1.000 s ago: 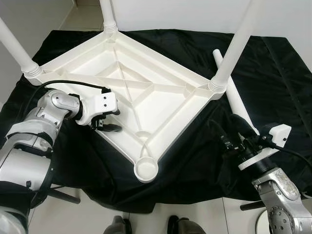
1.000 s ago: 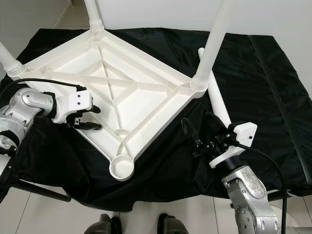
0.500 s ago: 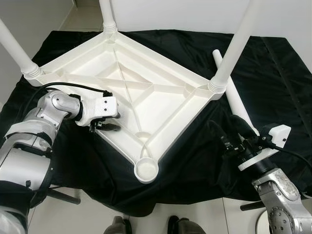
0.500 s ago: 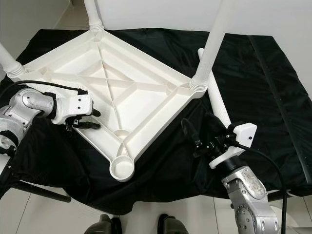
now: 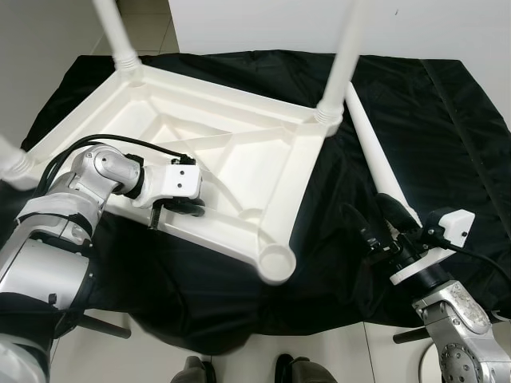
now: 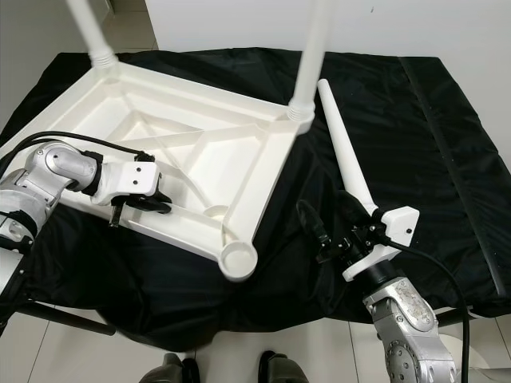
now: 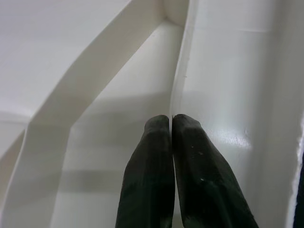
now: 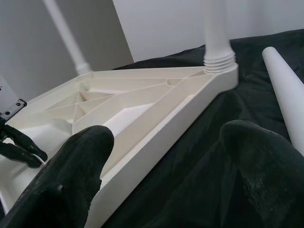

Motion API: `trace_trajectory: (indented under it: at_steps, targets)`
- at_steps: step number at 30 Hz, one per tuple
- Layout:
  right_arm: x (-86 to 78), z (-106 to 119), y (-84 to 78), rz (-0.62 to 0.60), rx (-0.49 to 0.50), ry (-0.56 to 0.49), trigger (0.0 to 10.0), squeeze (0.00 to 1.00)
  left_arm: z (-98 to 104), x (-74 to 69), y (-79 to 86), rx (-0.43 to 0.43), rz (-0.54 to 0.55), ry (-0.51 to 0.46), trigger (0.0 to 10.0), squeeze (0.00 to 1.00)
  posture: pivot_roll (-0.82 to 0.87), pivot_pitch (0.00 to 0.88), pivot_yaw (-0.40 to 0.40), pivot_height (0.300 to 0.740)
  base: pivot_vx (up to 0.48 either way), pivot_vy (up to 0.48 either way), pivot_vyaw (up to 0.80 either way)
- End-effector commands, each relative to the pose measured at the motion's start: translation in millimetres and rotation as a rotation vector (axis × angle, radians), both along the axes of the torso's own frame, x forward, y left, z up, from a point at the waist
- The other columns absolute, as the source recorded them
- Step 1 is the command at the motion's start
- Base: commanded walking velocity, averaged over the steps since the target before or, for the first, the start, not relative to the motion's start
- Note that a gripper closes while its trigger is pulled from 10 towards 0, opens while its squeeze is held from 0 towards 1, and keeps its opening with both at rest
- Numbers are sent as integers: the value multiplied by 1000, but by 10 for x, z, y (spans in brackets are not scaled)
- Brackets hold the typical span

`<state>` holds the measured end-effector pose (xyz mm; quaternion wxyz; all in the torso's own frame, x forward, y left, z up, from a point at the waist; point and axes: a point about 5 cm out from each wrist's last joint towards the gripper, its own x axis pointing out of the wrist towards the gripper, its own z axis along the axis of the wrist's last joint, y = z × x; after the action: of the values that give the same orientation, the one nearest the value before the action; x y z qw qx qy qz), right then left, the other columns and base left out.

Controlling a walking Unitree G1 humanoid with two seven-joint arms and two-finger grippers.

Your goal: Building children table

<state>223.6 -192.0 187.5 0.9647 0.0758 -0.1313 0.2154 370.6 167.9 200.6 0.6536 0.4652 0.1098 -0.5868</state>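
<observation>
Lying loose on the black cloth [image 5: 447, 120], the fourth table leg [image 6: 343, 152] runs lengthwise away from the robot, its near end just beyond the right gripper [image 6: 331, 231], whose fingers stand wide apart; this arm is much the nearer to it. The inverted white tabletop [image 5: 231, 159] sits to the left, three legs upright, its empty corner socket [image 5: 275, 262] facing the robot with open cloth between socket and leg. The left gripper [image 5: 180, 209] is clamped together on a rim rib, turning the tabletop
</observation>
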Motion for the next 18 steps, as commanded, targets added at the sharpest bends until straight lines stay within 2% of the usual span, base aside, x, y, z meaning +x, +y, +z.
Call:
trace_trajectory:
  at_steps: [1,4,5,7,8,9,10,11,15,16,17,18]
  targets:
    - [-16,2,22,1,3,-6,10000,0,-197,-38,151,8,82,64,0,0,-80,180,59,740,0,0,0]
    - [-8,3,21,-4,6,-8,10000,0,-164,-37,138,3,64,46,353,0,-77,178,58,740,0,0,0]
    - [-1,4,22,-6,10,-10,10000,0,-133,-33,122,-4,50,28,4941,0,-76,177,58,740,0,0,0]
    - [-1,4,22,-6,10,-10,10000,0,-133,-33,122,-4,50,28,4941,0,-76,177,58,740,0,0,0]
    - [13,5,25,-9,12,-13,10000,0,-99,-25,96,-21,45,23,10000,0,-69,176,55,740,0,0,0]
    - [29,4,26,-12,14,-16,10000,0,-63,-18,70,-47,41,28,10000,608,-66,175,55,740,0,0,0]
    - [29,4,26,-12,14,-16,10000,0,-63,-18,70,-47,41,28,10000,608,-66,175,55,740,0,0,0]
    - [44,6,24,-16,17,-19,10000,0,-28,-15,48,-75,35,36,10000,1000,-62,172,54,740,0,0,0]
    - [75,10,11,-25,21,-25,10000,0,45,-19,12,-110,1,29,10000,1000,-55,168,53,740,0,0,0]
    - [90,13,2,-31,21,-29,10000,0,80,-19,-4,-119,-14,11,10000,957,-52,167,53,740,0,0,0]
    - [90,13,2,-31,21,-29,10000,0,80,-19,-4,-119,-14,11,10000,957,-52,167,53,740,0,0,0]
    - [110,18,-7,-40,22,-34,10000,0,135,-14,-10,-139,-22,1,10000,12,-46,163,55,740,0,0,0]
